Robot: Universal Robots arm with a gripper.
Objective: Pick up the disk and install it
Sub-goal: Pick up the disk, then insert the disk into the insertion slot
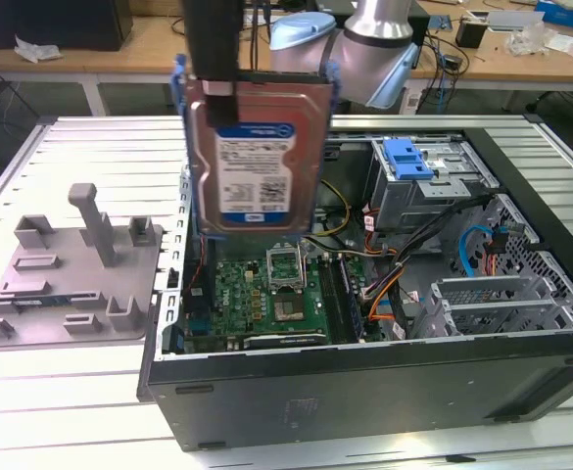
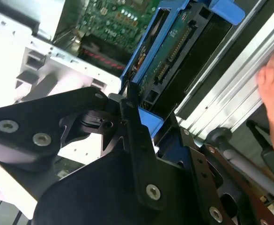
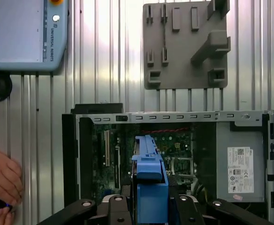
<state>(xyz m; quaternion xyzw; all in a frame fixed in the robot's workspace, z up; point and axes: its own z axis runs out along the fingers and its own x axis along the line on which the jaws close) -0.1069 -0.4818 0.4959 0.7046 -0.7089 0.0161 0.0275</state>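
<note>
We see the black gripper (image 1: 214, 78) clenched on the top edge of the disk (image 1: 257, 162), a flat rectangular silver hard drive with a white-and-blue label, framed by a bright blue plastic carrier. The disk hangs upright in the air, label towards the exterior camera, over the open black metal computer case (image 1: 364, 392).

Taking the exterior view as a clock face centred on that case, the disk sits at about eleven o'clock, above the green motherboard (image 1: 266, 294). The grey metal drive cage (image 1: 443, 191), topped by a small blue plastic latch (image 1: 408, 157), stands at about one o'clock. A grey plastic fixture plate (image 1: 71, 274) with raised pegs lies at nine o'clock, just beside the case, on the ribbed silver table (image 1: 61, 392).

In the second wrist view the black fingers (image 2: 129, 112) press against the carrier's blue edge. In the first wrist view the disk (image 3: 148, 183) appears edge-on over the case, with a person's hand (image 3: 1, 183) and a grey teach pendant (image 3: 24, 33) well apart from it.
</note>
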